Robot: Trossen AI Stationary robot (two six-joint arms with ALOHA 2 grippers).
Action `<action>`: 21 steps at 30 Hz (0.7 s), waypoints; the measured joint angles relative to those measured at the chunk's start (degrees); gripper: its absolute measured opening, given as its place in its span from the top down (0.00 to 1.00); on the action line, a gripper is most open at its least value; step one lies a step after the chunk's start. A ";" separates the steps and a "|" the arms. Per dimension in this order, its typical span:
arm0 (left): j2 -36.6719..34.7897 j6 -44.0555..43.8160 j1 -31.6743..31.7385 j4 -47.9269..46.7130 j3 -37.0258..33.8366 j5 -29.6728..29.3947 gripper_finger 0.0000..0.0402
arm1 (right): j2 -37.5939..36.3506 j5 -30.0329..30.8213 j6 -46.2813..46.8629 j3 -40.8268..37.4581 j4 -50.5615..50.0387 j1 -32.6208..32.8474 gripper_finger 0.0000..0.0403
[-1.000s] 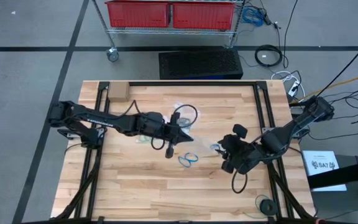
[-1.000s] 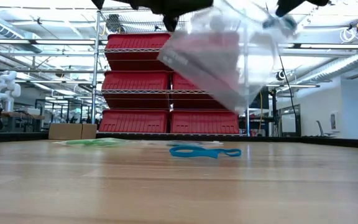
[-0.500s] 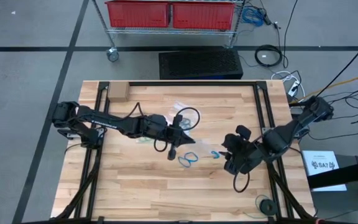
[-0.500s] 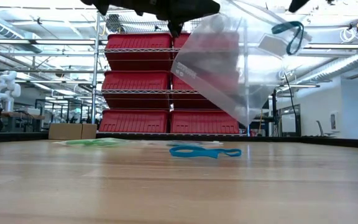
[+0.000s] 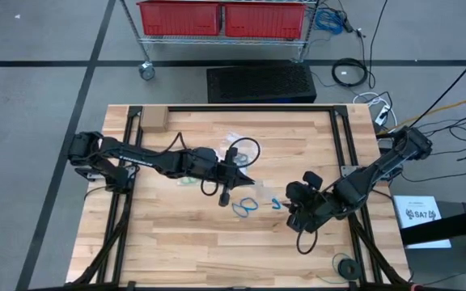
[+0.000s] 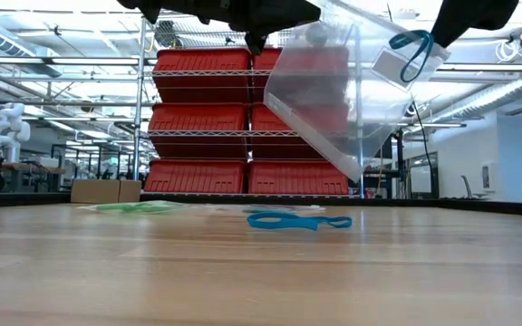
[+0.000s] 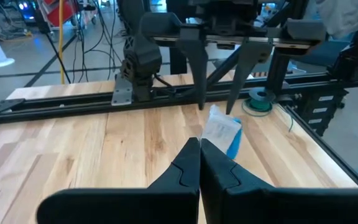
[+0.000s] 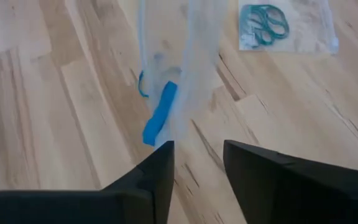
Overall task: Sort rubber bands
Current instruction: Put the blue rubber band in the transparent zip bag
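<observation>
The right gripper [image 5: 295, 212] has withdrawn from the clear bag [image 6: 333, 91], jaws part-open and empty. The left gripper [image 5: 235, 183], shut on the bag, is nearer the blue rubber bands [image 5: 244, 207] on the desk [image 5: 176, 242] just beside it.

Your left gripper [image 7: 199, 163] shows its two dark fingers pressed together, tips meeting over the wooden table [image 7: 73, 155]. Just past those tips hangs a clear plastic bag [image 7: 221, 132] with a bright blue patch (what it is you cannot tell). Beyond it, the right gripper [image 7: 219, 102] points down, fingers spread apart.
</observation>
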 joint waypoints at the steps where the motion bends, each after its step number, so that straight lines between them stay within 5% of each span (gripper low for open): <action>1: 0.00 0.00 0.00 0.00 0.00 0.00 1.00 | 0.00 -0.13 0.13 0.00 0.33 0.02 0.70; 21: -0.02 0.26 0.11 -0.02 0.00 -1.20 1.00 | 3.45 -2.13 0.29 0.00 4.48 -2.27 0.68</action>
